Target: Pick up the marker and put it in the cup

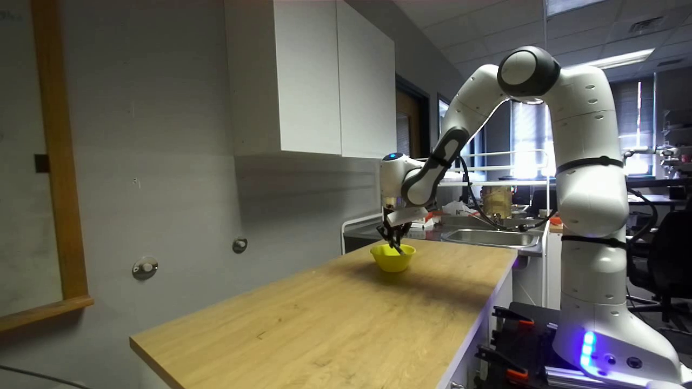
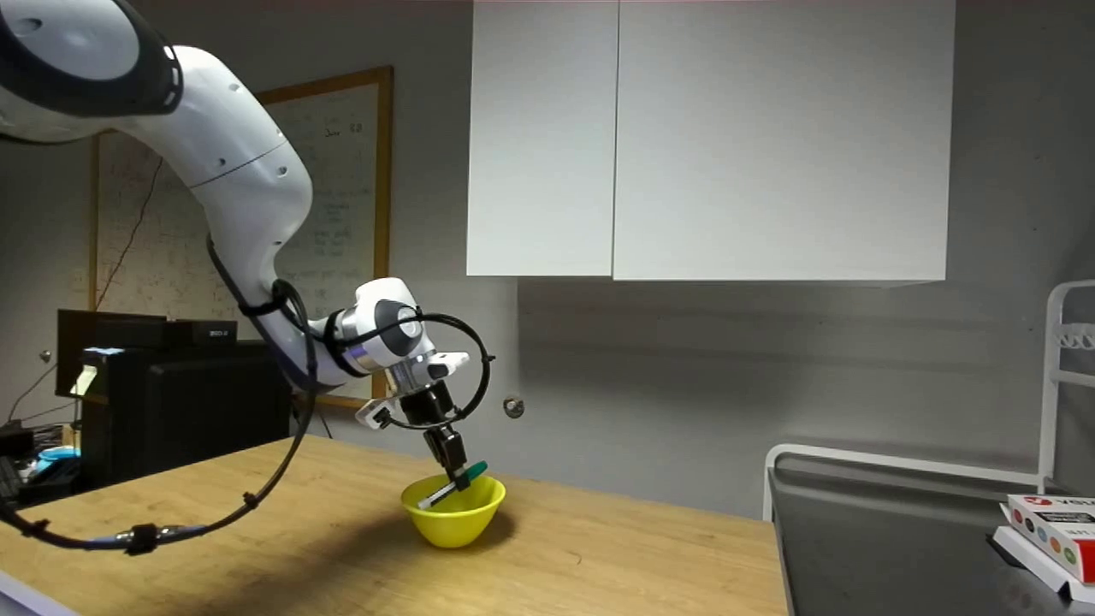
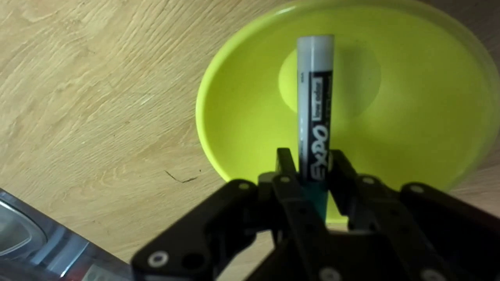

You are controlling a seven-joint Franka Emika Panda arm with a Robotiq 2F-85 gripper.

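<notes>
The yellow bowl-like cup stands upright on the wooden counter in both exterior views (image 1: 393,263) (image 2: 453,528). It fills much of the wrist view (image 3: 242,113). The marker has a white body, a black label and a green cap; it is plain in an exterior view (image 2: 438,496) and in the wrist view (image 3: 315,105). My gripper (image 2: 459,479) is shut on the marker near the cap end. It holds the marker tilted over the cup's opening, white end lower. In the wrist view the fingertips (image 3: 310,162) flank the marker. Whether the marker touches the cup is unclear.
The wooden counter (image 1: 324,324) runs along a grey wall. White cabinets (image 2: 710,137) hang above it. A sink (image 1: 492,237) and a dark worktop (image 2: 890,547) with a box (image 2: 1056,526) lie beyond its end. A black cable (image 2: 299,428) hangs from the arm.
</notes>
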